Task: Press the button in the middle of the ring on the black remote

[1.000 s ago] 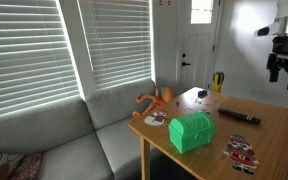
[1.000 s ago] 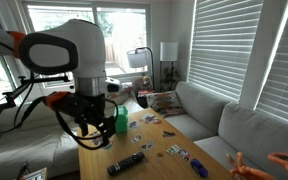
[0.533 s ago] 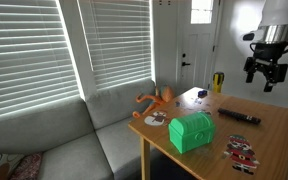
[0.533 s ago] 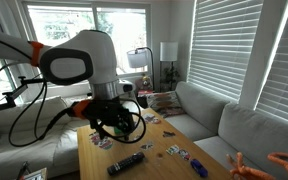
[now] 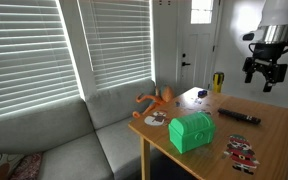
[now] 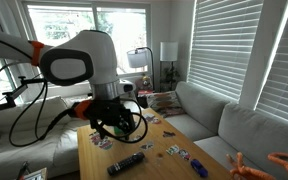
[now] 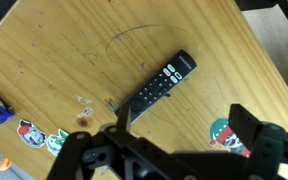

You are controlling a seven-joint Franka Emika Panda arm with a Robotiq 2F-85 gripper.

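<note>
I hold the end effector [image 5: 265,80] in the air above the bench [image 7: 54,60], jaws spread wide with nothing between them. In the wrist view the black remote [image 7: 156,88] lies flat and diagonal on the wood just ahead of the fingers [image 7: 269,145]. In an exterior view it rests apart from the green chest [image 5: 191,131].

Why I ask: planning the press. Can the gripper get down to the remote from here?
Probably yes: the gripper hangs open above the table, and in the wrist view the remote lies uncovered below, with only flat stickers nearby.
</note>
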